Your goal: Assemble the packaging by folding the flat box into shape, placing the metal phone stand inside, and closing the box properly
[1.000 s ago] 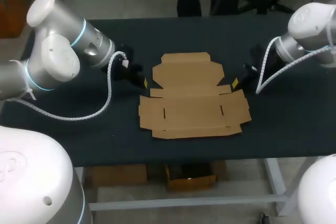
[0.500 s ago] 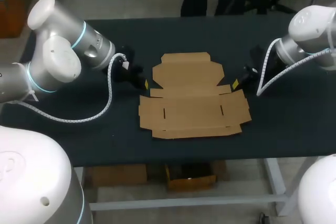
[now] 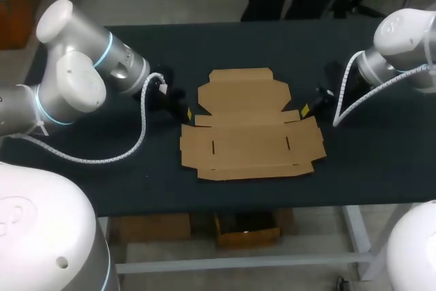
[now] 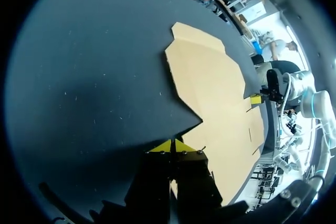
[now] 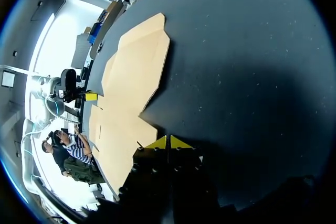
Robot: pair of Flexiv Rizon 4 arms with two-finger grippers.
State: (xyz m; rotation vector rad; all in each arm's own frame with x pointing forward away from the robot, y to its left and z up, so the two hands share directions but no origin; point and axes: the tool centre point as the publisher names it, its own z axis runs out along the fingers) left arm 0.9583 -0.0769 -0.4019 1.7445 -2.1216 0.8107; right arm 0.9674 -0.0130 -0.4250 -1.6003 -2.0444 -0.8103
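Observation:
A flat, unfolded brown cardboard box point(image 3: 248, 124) lies in the middle of the black table point(image 3: 368, 161). My left gripper point(image 3: 188, 112) sits low at the box's left edge, its yellow tips pressed together and shut on nothing. In the left wrist view that gripper point(image 4: 171, 146) points at the cardboard point(image 4: 215, 93) just ahead of it. My right gripper point(image 3: 305, 108) is at the box's right edge, also shut and empty. The right wrist view shows its tips point(image 5: 168, 142) touching each other, with the cardboard point(image 5: 126, 93) just in front. No metal phone stand is visible.
Bare black tabletop point(image 3: 272, 42) surrounds the box on all sides. The table's front edge point(image 3: 238, 209) runs just below the cardboard. Each wrist view shows my other gripper beyond the cardboard: the right one point(image 4: 255, 98) and the left one point(image 5: 90, 96).
My left arm has shifted slightly toward the box, its gripper edging closer to the cardboard's left edge. The right arm has shifted slightly too, and the box has not moved.

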